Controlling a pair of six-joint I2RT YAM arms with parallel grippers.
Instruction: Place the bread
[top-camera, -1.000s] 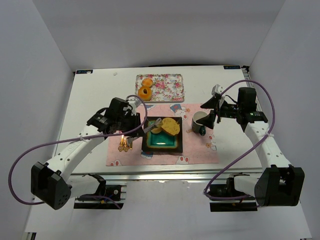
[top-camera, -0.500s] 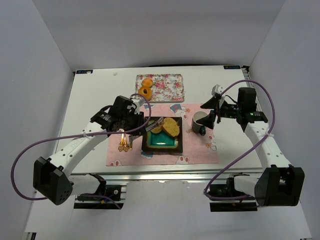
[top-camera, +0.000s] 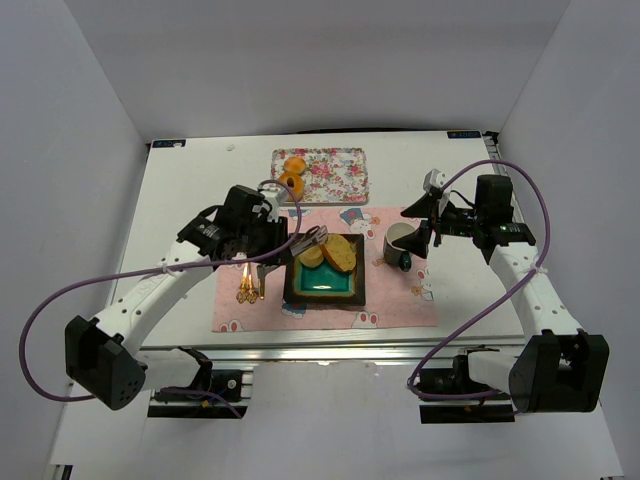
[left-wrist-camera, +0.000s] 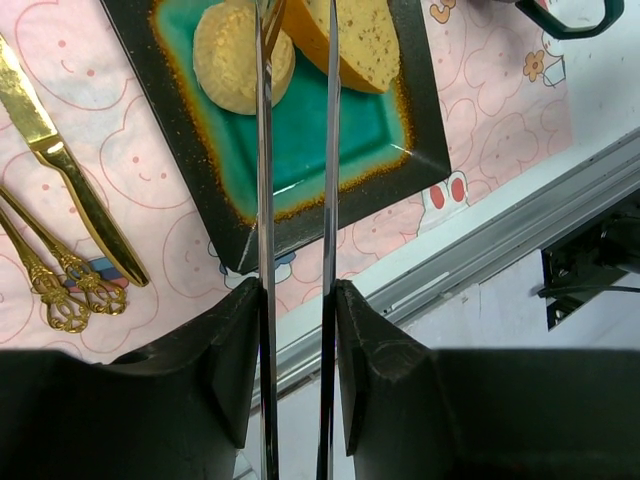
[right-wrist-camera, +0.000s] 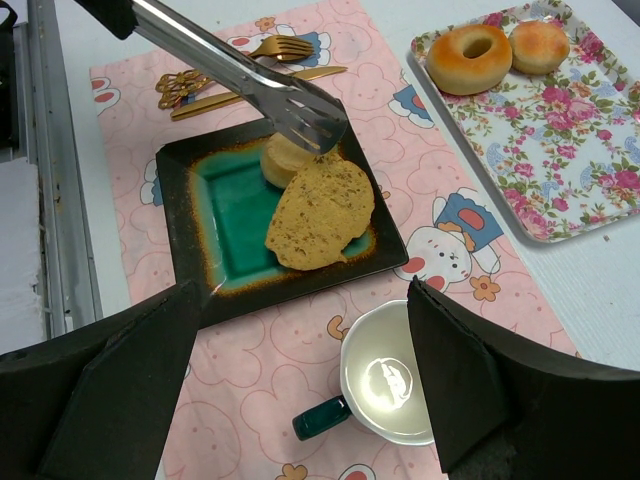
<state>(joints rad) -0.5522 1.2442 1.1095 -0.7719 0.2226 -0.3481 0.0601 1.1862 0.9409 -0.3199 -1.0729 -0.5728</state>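
Note:
A square teal plate with a dark rim (top-camera: 322, 297) sits on the pink placemat. On it lie the bread: a small round pale bun (left-wrist-camera: 235, 60) and, beside it, an oval toasted slice (right-wrist-camera: 320, 210). My left gripper (left-wrist-camera: 297, 300) is shut on metal tongs (left-wrist-camera: 263, 200), whose two arms stand a little apart. The tongs' tips (right-wrist-camera: 310, 125) hover right at the bun's top edge; whether they touch it I cannot tell. My right gripper (right-wrist-camera: 302, 290) is open, empty, and held above a white mug (right-wrist-camera: 395, 385) right of the plate.
A floral tray (top-camera: 345, 185) behind the placemat carries a doughnut (right-wrist-camera: 468, 58) and a small bun (right-wrist-camera: 538, 45). Gold cutlery (left-wrist-camera: 60, 170) lies left of the plate. The table's front rail (left-wrist-camera: 520, 215) runs close below the placemat.
The tongs' arms have spread apart and the bun now rests on the plate beside the slice. The left arm shifted slightly back and left. The right arm has not moved.

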